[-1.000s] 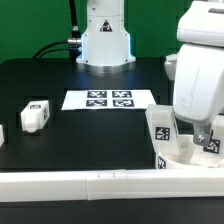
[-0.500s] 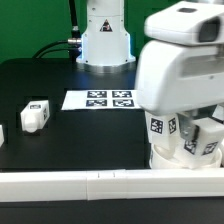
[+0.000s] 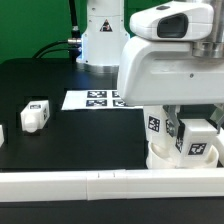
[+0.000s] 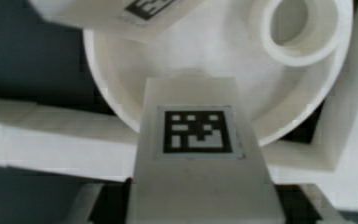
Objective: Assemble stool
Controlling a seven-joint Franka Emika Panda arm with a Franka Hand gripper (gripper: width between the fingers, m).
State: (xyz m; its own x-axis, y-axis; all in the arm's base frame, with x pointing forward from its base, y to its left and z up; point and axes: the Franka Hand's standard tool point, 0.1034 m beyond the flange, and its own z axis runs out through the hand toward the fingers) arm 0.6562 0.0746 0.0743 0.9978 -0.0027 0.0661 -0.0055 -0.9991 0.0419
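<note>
The round white seat [image 3: 163,158] lies at the exterior view's right, close to the long rail. A white leg with a tag [image 3: 157,124] stands upright in it. My gripper [image 3: 197,122] is shut on another tagged leg [image 3: 199,142] and holds it over the seat. In the wrist view this leg [image 4: 197,130] runs out from between my fingers [image 4: 115,203], above the seat [image 4: 149,70] and near an open socket [image 4: 311,28]. The gripper [image 4: 202,208] sits at the leg's near end. A loose leg [image 3: 34,115] lies far off at the left.
The marker board [image 3: 92,99] lies in the middle at the back, in front of the arm's base [image 3: 105,40]. The long white rail [image 3: 90,185] runs along the front edge. Another white part [image 3: 2,133] shows at the left edge.
The arm has moved toward the exterior view's left and now covers more of the scene. The held leg has come with it and sits over the seat.
</note>
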